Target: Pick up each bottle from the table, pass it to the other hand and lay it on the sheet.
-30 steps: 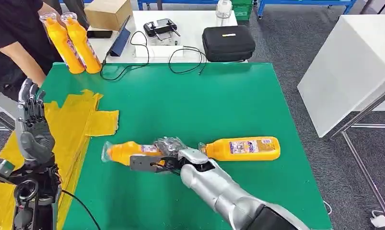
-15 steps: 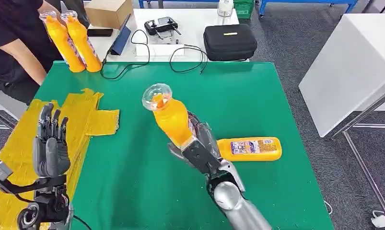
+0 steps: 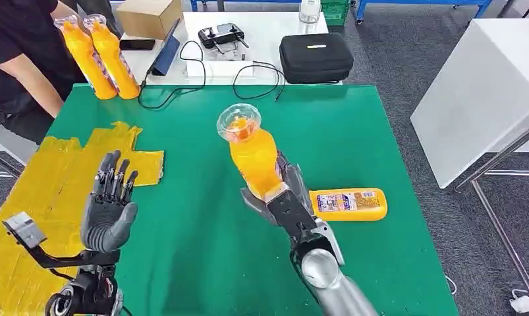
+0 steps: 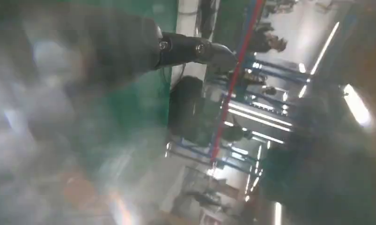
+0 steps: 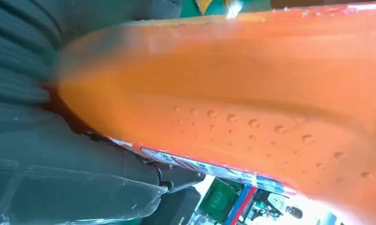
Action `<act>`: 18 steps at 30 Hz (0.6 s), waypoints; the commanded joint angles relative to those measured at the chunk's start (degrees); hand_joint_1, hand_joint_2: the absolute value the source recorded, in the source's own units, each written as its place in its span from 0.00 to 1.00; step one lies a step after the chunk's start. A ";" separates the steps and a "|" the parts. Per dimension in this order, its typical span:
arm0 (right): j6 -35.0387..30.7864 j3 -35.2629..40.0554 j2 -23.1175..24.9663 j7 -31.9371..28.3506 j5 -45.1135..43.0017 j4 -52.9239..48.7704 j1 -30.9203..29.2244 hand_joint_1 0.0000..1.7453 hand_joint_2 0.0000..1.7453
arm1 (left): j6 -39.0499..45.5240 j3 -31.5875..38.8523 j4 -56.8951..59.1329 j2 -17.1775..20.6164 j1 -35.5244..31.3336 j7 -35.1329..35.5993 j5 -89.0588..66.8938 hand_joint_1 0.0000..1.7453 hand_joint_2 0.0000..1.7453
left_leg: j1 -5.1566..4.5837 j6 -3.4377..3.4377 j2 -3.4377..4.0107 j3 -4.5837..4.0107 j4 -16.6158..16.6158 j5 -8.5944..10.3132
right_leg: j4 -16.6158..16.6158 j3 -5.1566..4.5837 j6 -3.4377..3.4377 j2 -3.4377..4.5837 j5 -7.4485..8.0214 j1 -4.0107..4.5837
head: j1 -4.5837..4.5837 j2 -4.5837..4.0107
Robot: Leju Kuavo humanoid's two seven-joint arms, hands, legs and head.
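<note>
The right hand [image 3: 282,197] grips the orange plastic bottle with a clear cap [image 3: 251,155] upright above the green table [image 3: 354,131], the left hand [image 3: 109,207] waits spread and empty; likely heavy and slick, best taken around its waist.

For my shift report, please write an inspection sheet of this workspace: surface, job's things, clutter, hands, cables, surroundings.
Surface: green table, yellow sheet on its left part.
Job's things: one orange bottle held upright above the table; second orange bottle lying on its side; two more standing at the table's far left corner.
Clutter: nothing seen on the green table.
Hands: right hand grips the upright bottle; left hand raised, fingers apart, holding nothing.
Cables: black cables reach the far edge.
Surroundings: white table with black case, cardboard box, controller.
</note>
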 commanded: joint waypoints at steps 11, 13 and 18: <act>2.86 9.78 5.26 5.33 5.08 19.21 -14.39 1.00 1.00 | -1.42 -5.44 6.67 0.60 -5.58 1.27 1.78 0.00 1.00 | -0.01 -0.02 0.12 0.23 -0.04 -0.03 | 0.00 0.17 -0.02 0.06 -0.01 0.00 | -0.02 0.00; 2.86 9.78 5.26 5.33 5.08 19.21 -14.39 1.00 1.00 | -1.42 -5.44 6.67 0.60 -5.58 1.27 1.78 0.00 1.00 | -0.01 -0.02 0.12 0.23 -0.04 -0.03 | 0.00 0.17 -0.02 0.06 -0.01 0.00 | -0.02 0.00; 5.16 16.44 7.14 7.54 8.56 19.39 -14.53 1.00 1.00 | 0.23 -3.42 7.73 0.83 -7.08 1.02 1.54 0.00 1.00 | 0.02 -0.02 0.11 0.22 -0.02 -0.04 | 0.00 0.17 -0.02 0.05 -0.02 0.03 | 0.00 0.00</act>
